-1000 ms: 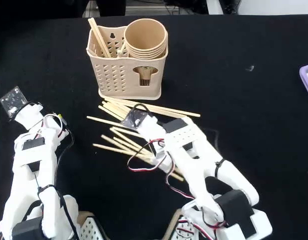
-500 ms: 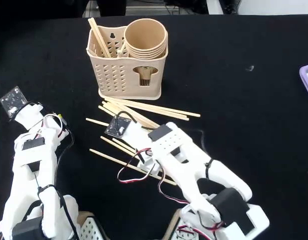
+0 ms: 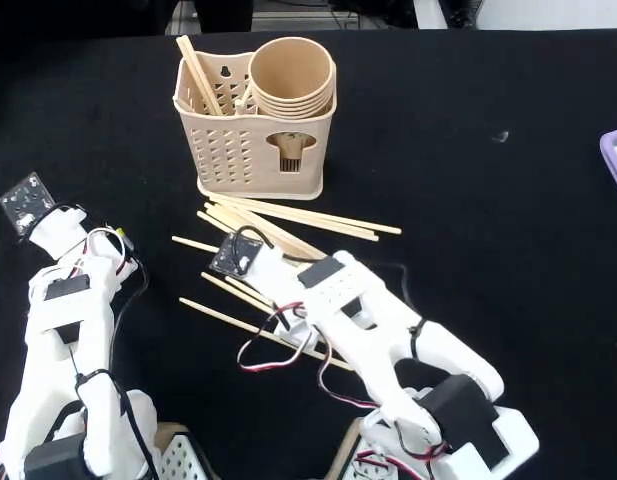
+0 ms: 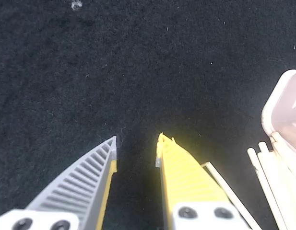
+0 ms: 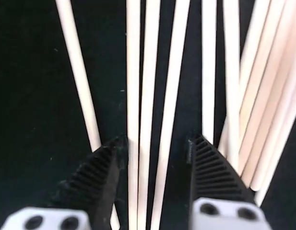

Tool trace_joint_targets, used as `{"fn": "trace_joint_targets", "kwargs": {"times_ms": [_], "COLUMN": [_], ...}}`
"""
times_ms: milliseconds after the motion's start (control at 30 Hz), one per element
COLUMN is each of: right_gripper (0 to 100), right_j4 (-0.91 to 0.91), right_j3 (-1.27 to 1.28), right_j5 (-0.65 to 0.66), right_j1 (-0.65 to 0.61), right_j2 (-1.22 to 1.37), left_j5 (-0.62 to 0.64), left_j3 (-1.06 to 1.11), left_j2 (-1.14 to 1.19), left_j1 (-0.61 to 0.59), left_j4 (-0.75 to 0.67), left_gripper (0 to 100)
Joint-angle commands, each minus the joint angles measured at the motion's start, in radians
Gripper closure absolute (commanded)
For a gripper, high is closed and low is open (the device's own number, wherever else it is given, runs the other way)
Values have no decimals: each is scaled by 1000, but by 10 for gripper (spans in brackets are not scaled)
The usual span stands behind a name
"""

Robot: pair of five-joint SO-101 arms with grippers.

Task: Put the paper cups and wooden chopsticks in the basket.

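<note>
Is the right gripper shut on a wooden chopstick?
No, the right gripper stands open, with thin pale wooden chopsticks lying loose between its black ridged fingers.

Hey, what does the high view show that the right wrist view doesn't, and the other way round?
High view: the basket holding stacked paper cups and a few upright chopsticks. Right wrist view: the right gripper up close, open, with three loose chopsticks lying between its fingers. Shared: the loose chopsticks spread on the black table.
</note>
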Motion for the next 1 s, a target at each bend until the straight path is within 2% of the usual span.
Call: {"fn": "trace_joint_targets", "kwargs": {"times_ms": [0,67,167,233,467,733,800,967], "right_gripper": [808,857,994,967,988,982,960,825], "right_j4": [-25,-25,-23,-8,74,69,69,68], "right_j3": [5,8,8,2,-64,-70,-65,-61], "right_j5": [-6,-5,-5,-5,-5,0,0,-5], "right_j1": [-15,-15,-15,-15,-17,-15,-15,-15], "right_j2": [4,4,-4,-5,-50,-105,-105,-105], "left_j5": [6,6,6,6,6,6,6,6], "left_j3": [-8,-8,-8,-8,-8,-8,-8,-8], "left_j2": [-18,-18,-18,-18,-18,-18,-18,-18], "left_j1": [-2,-2,-2,-2,-2,-2,-2,-2], "left_j4": [-17,-17,-17,-17,-18,-17,-17,-17], "left_gripper": [859,859,859,859,859,859,859,859]}}
